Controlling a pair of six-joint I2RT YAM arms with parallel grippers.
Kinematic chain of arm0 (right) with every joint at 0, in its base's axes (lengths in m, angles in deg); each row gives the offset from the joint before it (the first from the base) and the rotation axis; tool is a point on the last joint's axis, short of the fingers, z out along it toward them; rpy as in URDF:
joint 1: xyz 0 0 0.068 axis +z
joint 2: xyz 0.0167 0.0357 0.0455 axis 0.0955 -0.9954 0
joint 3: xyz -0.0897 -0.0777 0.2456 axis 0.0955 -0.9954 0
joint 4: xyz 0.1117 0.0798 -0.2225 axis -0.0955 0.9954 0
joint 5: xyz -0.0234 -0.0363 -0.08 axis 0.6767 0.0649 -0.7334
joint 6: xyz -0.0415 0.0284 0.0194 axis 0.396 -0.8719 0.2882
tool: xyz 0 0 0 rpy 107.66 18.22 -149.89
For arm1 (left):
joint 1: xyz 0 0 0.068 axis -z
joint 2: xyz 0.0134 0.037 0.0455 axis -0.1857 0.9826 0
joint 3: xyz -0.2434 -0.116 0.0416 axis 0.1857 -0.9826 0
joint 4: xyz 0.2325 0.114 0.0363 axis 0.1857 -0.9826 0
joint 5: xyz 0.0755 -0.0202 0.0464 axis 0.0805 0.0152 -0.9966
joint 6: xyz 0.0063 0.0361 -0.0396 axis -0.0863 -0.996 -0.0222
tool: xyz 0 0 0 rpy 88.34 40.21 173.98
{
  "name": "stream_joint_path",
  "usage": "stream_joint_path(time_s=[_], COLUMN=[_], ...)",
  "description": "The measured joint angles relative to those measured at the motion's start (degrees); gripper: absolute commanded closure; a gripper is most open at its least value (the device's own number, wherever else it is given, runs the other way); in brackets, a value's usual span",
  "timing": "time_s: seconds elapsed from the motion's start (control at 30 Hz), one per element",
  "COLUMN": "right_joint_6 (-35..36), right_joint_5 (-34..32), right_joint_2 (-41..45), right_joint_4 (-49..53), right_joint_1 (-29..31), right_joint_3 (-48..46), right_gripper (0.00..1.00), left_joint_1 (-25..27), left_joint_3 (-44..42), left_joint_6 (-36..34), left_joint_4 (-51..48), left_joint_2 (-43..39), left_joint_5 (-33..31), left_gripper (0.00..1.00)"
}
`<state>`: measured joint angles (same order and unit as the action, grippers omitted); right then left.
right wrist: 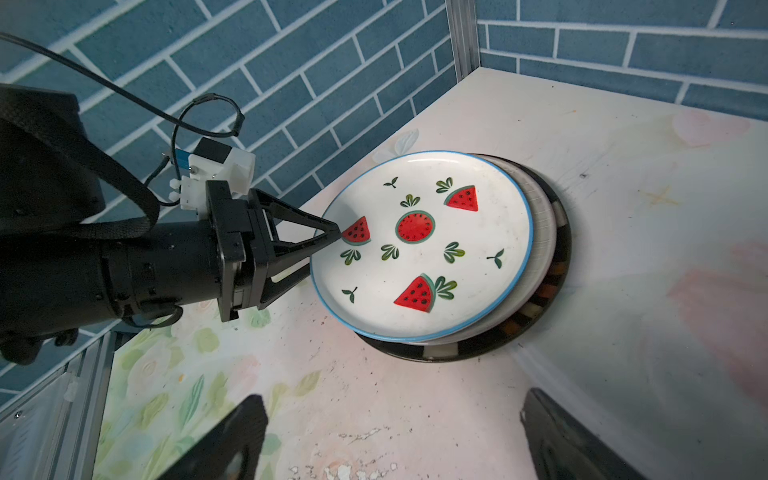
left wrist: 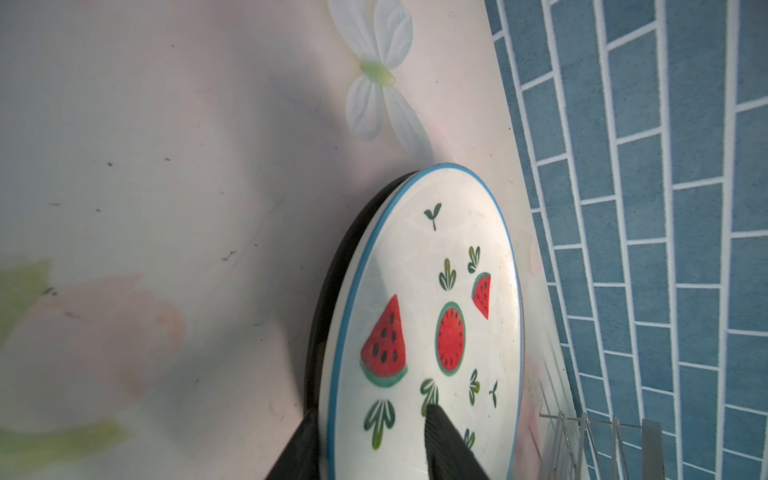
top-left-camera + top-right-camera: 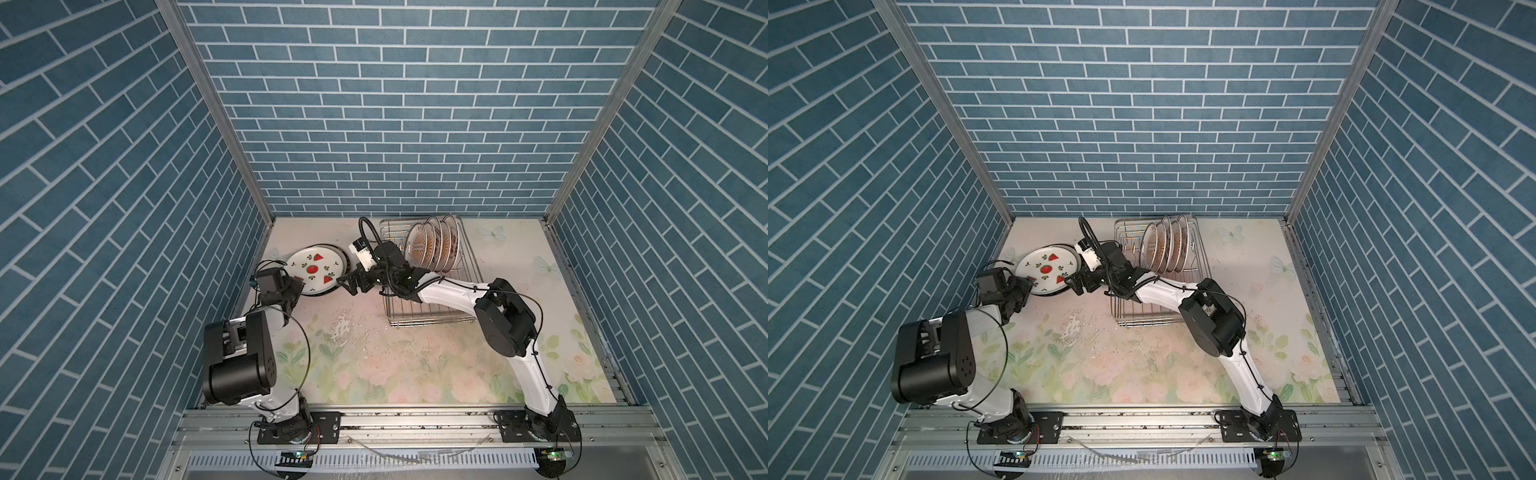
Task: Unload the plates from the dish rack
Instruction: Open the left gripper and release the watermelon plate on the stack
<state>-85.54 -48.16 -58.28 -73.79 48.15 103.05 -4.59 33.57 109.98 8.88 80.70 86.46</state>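
Left end effector (image 1: 324,249) pinches the rim of the watermelon plate (image 1: 419,266), atop the stack (image 1: 540,232) on the surface (image 1: 415,395). Right end effector (image 3: 352,286), wide open and empty, is nearer the watermelon plate just to its left

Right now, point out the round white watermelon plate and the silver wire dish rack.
round white watermelon plate (image 1: 419,245): right wrist view, centre.
silver wire dish rack (image 3: 409,312): a top view, bare near end.

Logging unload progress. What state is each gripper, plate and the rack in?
Lower plates: stacked flat on table.
Watermelon plate: face up atop them.
Left gripper: closed on watermelon plate's rim.
Right gripper: open, empty.
Rack: on table, near half bare.
Rack plates: on edge at far end.
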Motion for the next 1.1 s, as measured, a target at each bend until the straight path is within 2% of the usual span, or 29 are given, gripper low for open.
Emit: stream_joint_path(time_s=[0.63,0.73,1.03,1.07,1.1], right_joint_6=[0.0,0.1,1.2,1.4,1.6], right_joint_5=[0.0,0.0,0.0,0.0,0.0], right_joint_2=[-0.1,-0.1,-0.1,-0.1,-0.1], right_joint_4=[-0.2,-0.2,0.1,0.2,0.3], right_joint_1=[0.0,0.0,0.5,0.6,0.8], right_joint_3=[0.0,0.0,-0.1,-0.1,-0.2], right_gripper=[0.03,0.03,0.03,0.03,0.03], left_joint_1=[1.0,1.1,1.3,1.3,1.4], left_joint_3=[2.8,2.8,2.7,2.6,2.5], left_joint_6=[-1.1,-1.1,-1.3,-1.3,-1.3], left_joint_4=[-1.3,-1.4,-1.7,-1.7,-1.5], left_joint_2=[1.7,1.5,-2.2,-2.6,-2.8], left_joint_5=[-2.4,-2.9,-4.0,-4.0,-3.9], left_gripper=[0.56,0.46,0.44,0.37,0.35])
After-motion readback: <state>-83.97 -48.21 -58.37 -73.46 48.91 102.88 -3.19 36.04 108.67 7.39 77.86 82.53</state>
